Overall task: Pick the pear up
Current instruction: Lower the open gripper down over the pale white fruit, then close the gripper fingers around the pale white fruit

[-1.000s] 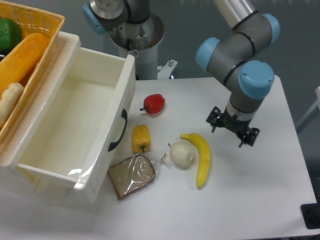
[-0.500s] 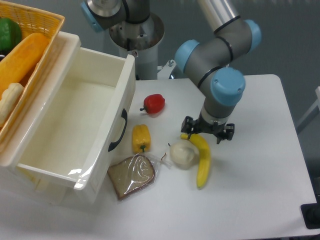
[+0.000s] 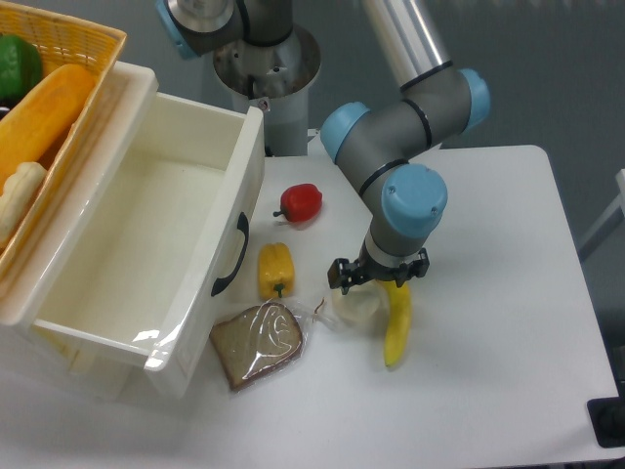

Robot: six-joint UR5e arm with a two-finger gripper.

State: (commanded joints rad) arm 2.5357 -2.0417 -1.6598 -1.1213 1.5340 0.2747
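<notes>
The pear [image 3: 355, 308] is a pale cream-white roundish fruit on the white table, just left of the long yellow banana [image 3: 396, 320]. My gripper [image 3: 376, 277] hangs directly over the pear's top and the banana's upper end, hiding part of both. Its dark fingers [image 3: 342, 277] are spread apart and hold nothing. I cannot tell whether they touch the pear.
A yellow bell pepper [image 3: 275, 270] and a red pepper [image 3: 302, 202] lie left of the pear. A bagged slice of bread [image 3: 260, 340] lies at the front left. An open white drawer [image 3: 137, 244] and a wicker basket [image 3: 68, 59] stand at the left.
The gripper has moved left from the table's right side to above the pear and banana, and sits lower. The pear and banana have not moved.
</notes>
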